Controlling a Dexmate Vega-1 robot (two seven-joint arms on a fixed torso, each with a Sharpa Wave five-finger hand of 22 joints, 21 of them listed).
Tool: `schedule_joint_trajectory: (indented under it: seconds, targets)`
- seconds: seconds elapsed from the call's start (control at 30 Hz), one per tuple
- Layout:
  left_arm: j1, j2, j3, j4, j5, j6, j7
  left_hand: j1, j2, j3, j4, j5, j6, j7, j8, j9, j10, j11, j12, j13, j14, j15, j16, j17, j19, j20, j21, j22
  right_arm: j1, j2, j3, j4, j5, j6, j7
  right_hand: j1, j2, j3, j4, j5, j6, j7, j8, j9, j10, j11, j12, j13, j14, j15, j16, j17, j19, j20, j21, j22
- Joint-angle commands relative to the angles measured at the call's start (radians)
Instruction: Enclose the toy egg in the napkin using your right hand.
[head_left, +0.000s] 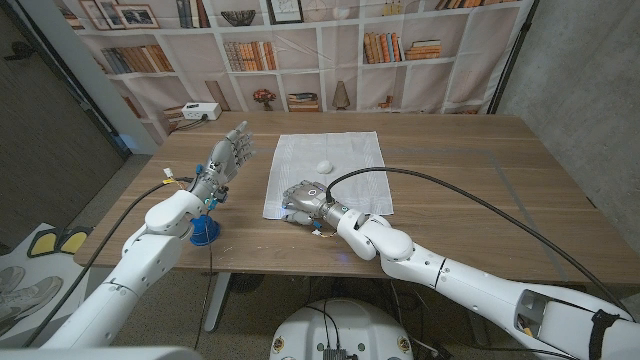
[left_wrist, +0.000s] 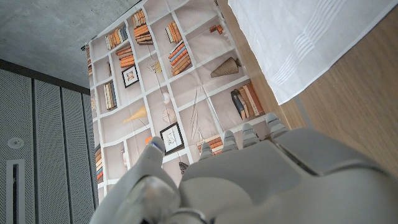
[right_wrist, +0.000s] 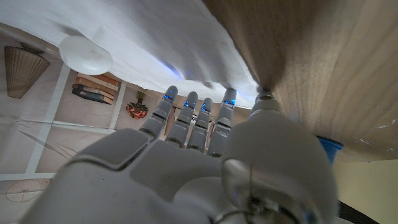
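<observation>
The right hand (head_left: 305, 197) works its fingers (right_wrist: 186, 115) at the napkin (head_left: 330, 170) near edge, grip unclear; next, fold it over the toy egg (head_left: 324, 164).

One toy egg (head_left: 324, 163) lies on one white napkin (head_left: 350, 180), and both sit on one wooden worktop (head_left: 480, 190). One white box (head_left: 197, 112) stands at the worktop's far left corner and one blue stand (head_left: 205, 233) near its left front edge. Two robot hands are there: one left hand (head_left: 226, 158) and one right hand (head_left: 305, 199).
</observation>
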Motion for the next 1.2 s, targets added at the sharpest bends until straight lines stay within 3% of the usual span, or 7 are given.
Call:
schedule_joint_trajectory:
  seconds: [0.03,0.27,0.47,0.63,0.83,1.2]
  targets:
    - [0.006,0.003,-0.010,0.004,-0.007,-0.003,0.001,-0.004,0.002,0.005,0.006,0.006,-0.018,0.005,-0.002,0.002,-0.002,0.000,-0.001,0.002,-0.004,-0.001,0.006,0.002,0.002,0.004,0.006,0.001,0.004,0.018,-0.018,0.060,0.012,0.012,-0.057,0.049,0.017,0.014,-0.026,0.008,0.093,0.011,0.025,0.000,0.060,-0.009,0.018,-0.002,0.034,-0.093,0.011,-0.003,0.029,-0.014,0.008,0.000]
    - [0.012,0.006,-0.014,-0.006,-0.008,0.005,0.007,-0.004,0.002,0.005,0.006,0.006,-0.018,0.005,-0.002,0.002,-0.002,0.002,-0.001,0.002,-0.004,-0.001,0.006,0.002,0.003,0.005,0.007,0.001,0.005,0.032,-0.036,0.093,-0.003,0.010,-0.112,0.168,0.042,0.070,-0.084,0.010,0.262,0.024,0.080,-0.001,0.151,-0.050,0.060,0.008,0.101,-0.145,0.022,-0.002,0.072,-0.043,0.015,-0.001]
    - [0.012,0.008,-0.014,-0.019,-0.006,0.018,0.016,-0.004,0.002,0.004,0.006,0.006,-0.018,0.004,-0.002,0.002,-0.002,0.001,-0.001,0.002,-0.004,-0.001,0.006,0.001,0.003,0.004,0.007,0.001,-0.003,0.037,-0.040,0.110,-0.017,-0.018,-0.150,0.213,0.047,0.096,-0.096,0.008,0.325,0.046,0.111,0.005,0.181,-0.067,0.073,0.015,0.124,-0.165,0.023,0.004,0.093,-0.065,0.020,-0.001]
    - [0.007,0.009,-0.010,-0.022,-0.002,0.027,0.020,-0.004,0.002,0.004,0.007,0.006,-0.020,0.003,-0.003,0.002,-0.002,0.000,-0.001,0.002,-0.004,-0.001,0.007,0.001,0.003,0.004,0.007,0.001,-0.025,0.045,-0.029,0.116,-0.018,-0.055,-0.217,0.216,0.050,0.101,-0.088,0.003,0.313,0.063,0.119,0.019,0.194,-0.077,0.078,0.019,0.139,-0.171,0.032,0.014,0.099,-0.097,0.021,-0.001]
    - [-0.007,0.008,0.001,-0.015,0.000,0.033,0.014,-0.004,0.002,0.004,0.007,0.006,-0.020,0.004,-0.003,0.002,-0.001,0.000,0.000,0.002,-0.005,-0.001,0.006,0.001,0.003,0.005,0.007,0.002,-0.042,0.051,-0.004,0.104,0.001,-0.090,-0.285,0.210,0.065,0.111,-0.067,0.000,0.287,0.058,0.131,0.044,0.192,-0.086,0.076,0.027,0.144,-0.174,0.026,0.015,0.087,-0.124,0.017,0.001]
    - [-0.016,0.002,0.009,0.001,0.001,0.031,0.016,-0.003,0.002,0.004,0.008,0.006,-0.020,0.005,-0.002,0.002,-0.002,0.002,0.000,0.002,-0.006,-0.001,0.006,0.001,0.003,0.006,0.007,0.002,-0.079,0.055,0.064,0.060,0.063,-0.117,-0.476,0.179,0.077,0.144,0.001,0.004,0.212,0.038,0.177,0.121,0.207,-0.107,0.091,0.059,0.148,-0.173,0.006,0.022,0.084,-0.144,0.020,0.006]
